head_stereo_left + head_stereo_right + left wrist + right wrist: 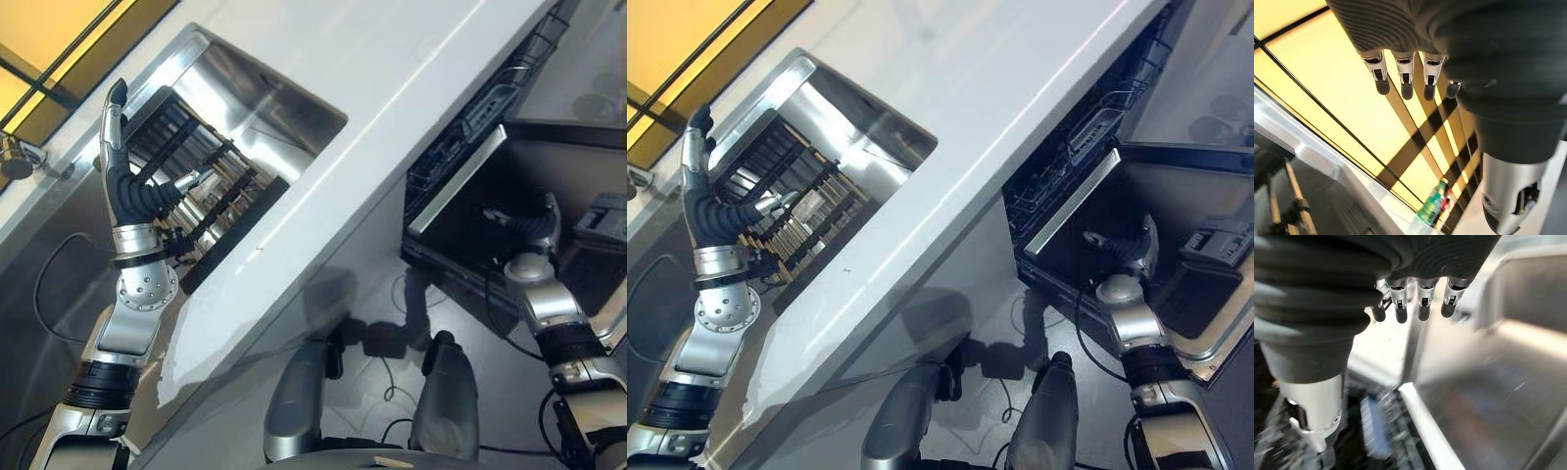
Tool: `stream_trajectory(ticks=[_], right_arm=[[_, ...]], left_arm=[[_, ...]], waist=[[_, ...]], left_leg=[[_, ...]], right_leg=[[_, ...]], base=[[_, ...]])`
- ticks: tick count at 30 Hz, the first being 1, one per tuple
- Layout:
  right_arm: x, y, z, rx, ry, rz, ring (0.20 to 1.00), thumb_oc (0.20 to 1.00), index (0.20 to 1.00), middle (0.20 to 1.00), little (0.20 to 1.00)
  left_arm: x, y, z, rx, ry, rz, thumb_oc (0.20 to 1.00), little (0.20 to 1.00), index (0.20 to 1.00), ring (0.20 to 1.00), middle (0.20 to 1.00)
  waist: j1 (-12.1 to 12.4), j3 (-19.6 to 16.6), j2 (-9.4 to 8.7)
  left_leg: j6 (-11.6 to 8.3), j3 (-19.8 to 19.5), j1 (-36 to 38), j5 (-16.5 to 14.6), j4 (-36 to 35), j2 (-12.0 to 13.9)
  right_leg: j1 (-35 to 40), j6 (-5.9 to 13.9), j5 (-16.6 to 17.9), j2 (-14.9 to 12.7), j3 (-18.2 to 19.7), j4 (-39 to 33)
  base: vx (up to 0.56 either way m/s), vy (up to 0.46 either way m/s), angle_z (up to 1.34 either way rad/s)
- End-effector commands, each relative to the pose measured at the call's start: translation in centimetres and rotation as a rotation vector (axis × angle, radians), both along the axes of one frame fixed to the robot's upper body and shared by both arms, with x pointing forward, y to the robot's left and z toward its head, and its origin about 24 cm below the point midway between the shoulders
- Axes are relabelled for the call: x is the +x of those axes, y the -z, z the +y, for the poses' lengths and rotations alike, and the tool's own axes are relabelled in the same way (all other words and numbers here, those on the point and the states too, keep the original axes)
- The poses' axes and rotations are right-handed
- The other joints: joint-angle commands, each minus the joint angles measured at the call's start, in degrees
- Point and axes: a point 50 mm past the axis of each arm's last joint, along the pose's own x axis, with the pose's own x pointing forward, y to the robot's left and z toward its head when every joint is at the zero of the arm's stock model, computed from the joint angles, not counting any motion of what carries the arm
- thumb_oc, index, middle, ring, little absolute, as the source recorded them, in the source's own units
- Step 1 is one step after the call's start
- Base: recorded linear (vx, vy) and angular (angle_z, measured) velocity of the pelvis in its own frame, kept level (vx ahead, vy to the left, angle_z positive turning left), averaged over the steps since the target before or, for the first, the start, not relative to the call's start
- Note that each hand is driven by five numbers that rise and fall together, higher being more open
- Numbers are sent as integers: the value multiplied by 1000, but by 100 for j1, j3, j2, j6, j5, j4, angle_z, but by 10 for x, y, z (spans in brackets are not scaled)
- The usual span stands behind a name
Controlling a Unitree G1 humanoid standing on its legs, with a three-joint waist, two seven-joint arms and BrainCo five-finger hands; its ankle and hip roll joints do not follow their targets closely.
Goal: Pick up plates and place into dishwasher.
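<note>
Left hand: the left hand (125,186) is raised over the sink (284,98) at about 9 o'clock in the left eye view, fingers straight and spread, holding nothing.
Right hand: the right hand (534,227) sits at about 3 o'clock, low over the dishwasher door (578,186). In the right wrist view its fingers (1422,298) hang relaxed and empty.
Plates: no plate can be made out. The sink holds a dark drying rack (211,191) with wooden bars; whether any plate stands between its slats cannot be told.
Dishwasher: the dishwasher (1087,157) is open at about 2 o'clock, its wire basket (1073,147) showing under the edge of the white countertop (392,117).
Other: a green bottle (1434,203) stands on the counter in the left wrist view.
Step in hand (judged): the pick has not begun, and the left hand looks poised for a reach into the rack.
How to do it well (judged): lower the left hand along the slats, not across them, so the fingers do not catch a bar. Pinch a plate by its rim, thumb opposite the fingers, and lift it straight out before swinging toward 2 o'clock.
Risk (judged): the counter edge lies between sink and dishwasher, so the plate must be carried clear of it.
</note>
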Motion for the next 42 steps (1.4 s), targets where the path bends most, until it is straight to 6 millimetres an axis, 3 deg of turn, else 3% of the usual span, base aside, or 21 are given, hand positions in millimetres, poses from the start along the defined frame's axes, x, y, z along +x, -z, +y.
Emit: stream_trajectory(ticks=[1,5,9,15,23,34,37,42], right_arm=[[-8,-6,4,9,61,-117,1000,1000,1000,1000,1000],[-25,3,1,59,145,-198,1000,1000,1000,1000,1000],[-41,11,-7,70,246,-244,1000,1000,1000,1000,1000],[-62,21,-23,118,366,-311,1000,1000,1000,1000,1000],[-80,48,-43,224,529,-352,1000,1000,1000,1000,1000],[-49,29,-42,342,284,-515,1000,1000,1000,1000,1000],[-34,19,-36,426,110,-548,1000,1000,1000,1000,1000],[3,-14,-16,500,-229,-567,1000,1000,1000,1000,1000]], left_arm=[[-19,-26,11,63,-36,-135,1000,1000,1000,1000,1000],[-21,-23,12,64,-33,-133,1000,1000,1000,1000,1000],[-22,-16,13,37,-29,-122,1000,1000,1000,1000,1000],[-22,0,10,-29,-19,-106,1000,1000,1000,1000,1000],[-16,9,1,-103,0,-125,1000,1000,1000,1000,1000],[-6,7,-11,-130,25,-134,1000,1000,1000,1000,1000],[-5,3,-11,-126,31,-138,1000,1000,1000,1000,1000],[-3,-6,-15,-94,61,-150,1000,1000,1000,1000,1000]], waist=[[-112,-308,-416],[-256,-348,-442],[-453,-382,-355],[-856,-310,10],[-1187,-82,506],[-1337,203,946],[-1269,203,1006],[-1109,203,997]], left_leg=[[-101,-42,-258,295,-134,57],[-96,-15,-200,259,-144,82],[-75,68,-138,202,-128,91],[-38,245,-50,141,-145,5],[-45,477,43,179,-368,-220],[13,520,-325,25,-20,-307],[58,418,-563,-62,189,-373],[77,216,-1035,-142,536,-446]], right_leg=[[989,248,463,-495,687,-1026],[952,256,509,-424,813,-1103],[792,253,511,-388,1000,-1035],[444,254,423,-460,1401,-756],[59,293,442,-640,1730,-653],[-877,103,72,-542,1979,338],[-1231,5,-108,-448,2018,760],[-1797,-133,-328,-289,2058,1355]], base=[[-46,-90,-24],[-34,-39,-20],[-16,57,-28],[-10,169,-27],[-18,154,-34],[-31,52,-14],[-62,-59,13],[-83,-125,11]])
